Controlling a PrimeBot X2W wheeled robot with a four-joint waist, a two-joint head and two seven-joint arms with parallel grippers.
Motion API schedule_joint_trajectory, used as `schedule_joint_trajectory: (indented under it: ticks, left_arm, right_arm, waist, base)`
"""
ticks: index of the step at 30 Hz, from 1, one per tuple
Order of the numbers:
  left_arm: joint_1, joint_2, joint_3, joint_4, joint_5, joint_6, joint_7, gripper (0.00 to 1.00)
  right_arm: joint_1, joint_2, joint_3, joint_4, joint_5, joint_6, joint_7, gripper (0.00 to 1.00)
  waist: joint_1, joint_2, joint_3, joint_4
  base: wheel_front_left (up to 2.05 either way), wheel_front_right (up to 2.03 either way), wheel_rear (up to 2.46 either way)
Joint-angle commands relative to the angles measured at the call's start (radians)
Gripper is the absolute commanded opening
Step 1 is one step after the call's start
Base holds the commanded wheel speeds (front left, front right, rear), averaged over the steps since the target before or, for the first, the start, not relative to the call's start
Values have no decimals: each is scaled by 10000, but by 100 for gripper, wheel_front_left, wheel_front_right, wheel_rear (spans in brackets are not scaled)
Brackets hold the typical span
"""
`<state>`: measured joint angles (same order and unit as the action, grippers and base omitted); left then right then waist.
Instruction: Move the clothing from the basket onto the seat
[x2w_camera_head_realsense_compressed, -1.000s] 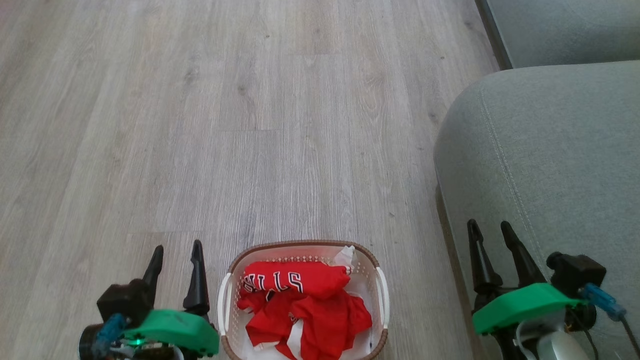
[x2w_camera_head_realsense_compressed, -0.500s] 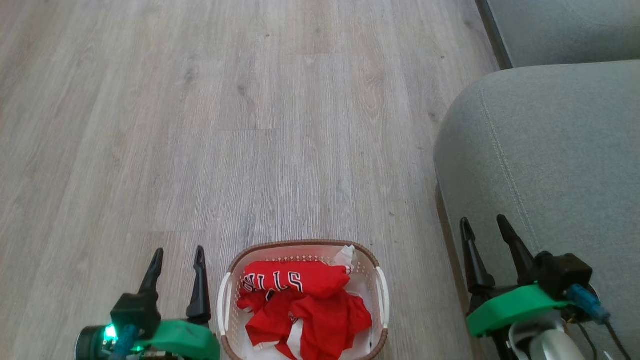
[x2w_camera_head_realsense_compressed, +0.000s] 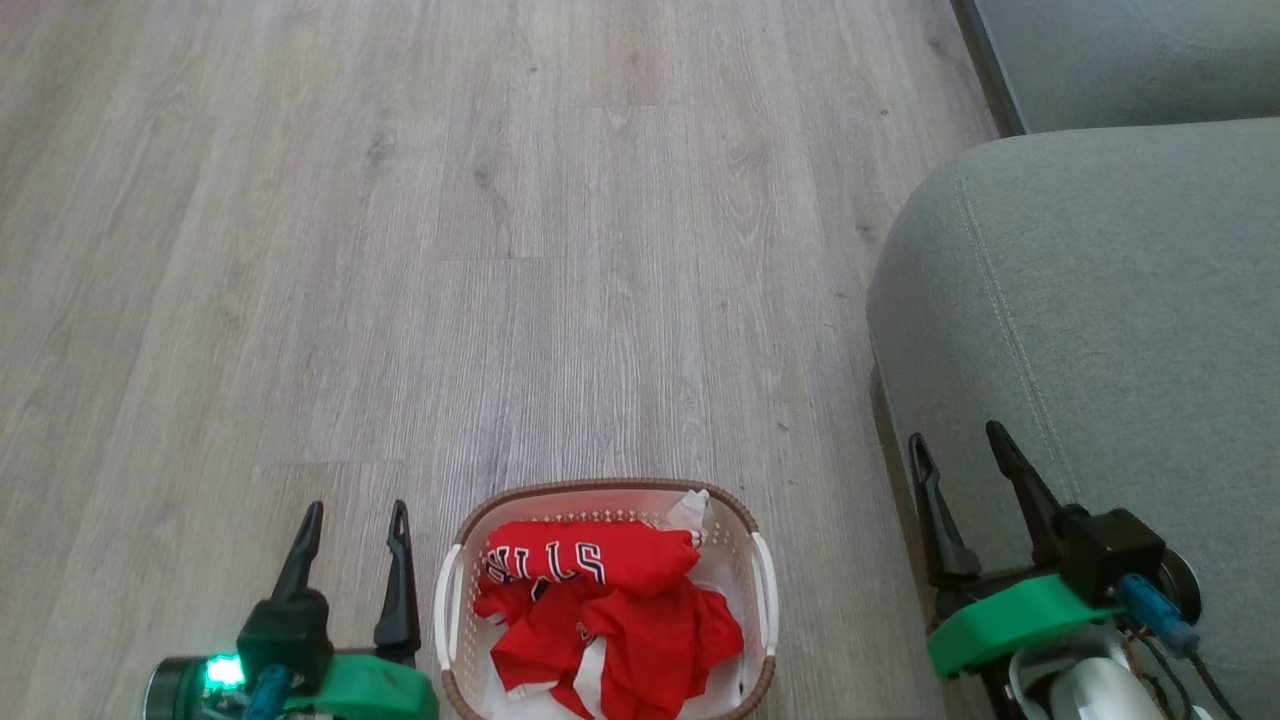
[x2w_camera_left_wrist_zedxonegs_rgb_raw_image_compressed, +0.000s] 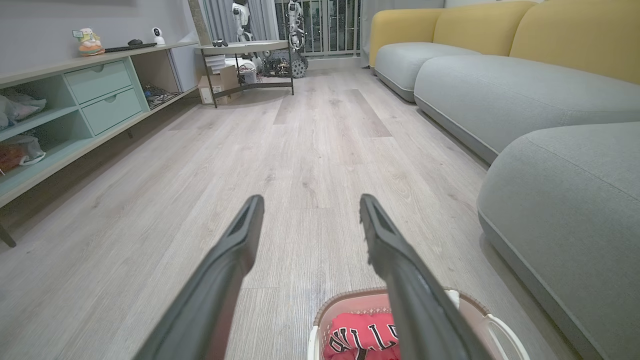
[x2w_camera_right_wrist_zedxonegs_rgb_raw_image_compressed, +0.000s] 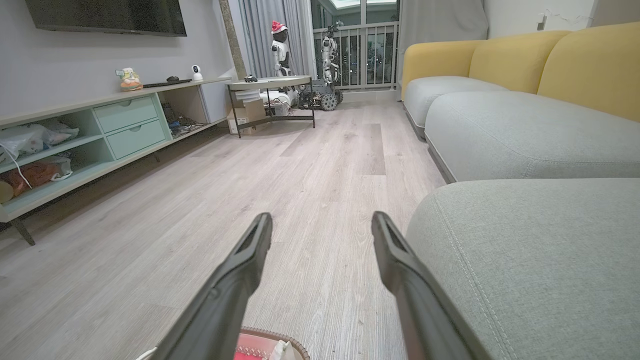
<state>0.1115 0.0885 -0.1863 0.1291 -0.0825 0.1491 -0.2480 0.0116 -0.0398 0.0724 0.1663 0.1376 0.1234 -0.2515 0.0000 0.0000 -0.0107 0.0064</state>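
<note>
Left fingers (x2w_camera_head_realsense_compressed: 399, 580), right fingers (x2w_camera_head_realsense_compressed: 1012, 478) spread, red lettered clothing (x2w_camera_head_realsense_compressed: 620, 620) crumpled, perhaps two garments

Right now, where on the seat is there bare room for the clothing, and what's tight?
The seat is bare from its edge to the next cushion. The floor beyond the basket is bare. Tight: the basket, full of clothing, and the strip between it and the seat, by the right gripper.

We are in a home living room: a grey-and-yellow sofa (x2w_camera_right_wrist_zedxonegs_rgb_raw_image_compressed: 530, 250), and opposite it a wall television (x2w_camera_right_wrist_zedxonegs_rgb_raw_image_compressed: 105, 17) and low cabinet (x2w_camera_right_wrist_zedxonegs_rgb_raw_image_compressed: 100, 135).
</note>
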Motion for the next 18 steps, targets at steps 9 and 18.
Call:
schedule_joint_trajectory:
  ticks: [9, 18]
  left_arm:
    - [-309, -114, 503, -290, 175, -137, -137, 100]
    - [-266, -178, 580, -260, 239, -245, -137, 100]
  right_arm:
    - [-355, -104, 175, -363, -51, 73, -103, 100]
    - [-319, -104, 150, -353, -34, 73, -103, 100]
  waist:
    - [0, 0, 32, 14]
    - [0, 0, 19, 23]
  base:
    - [0, 0, 0]
    - [0, 0, 0]
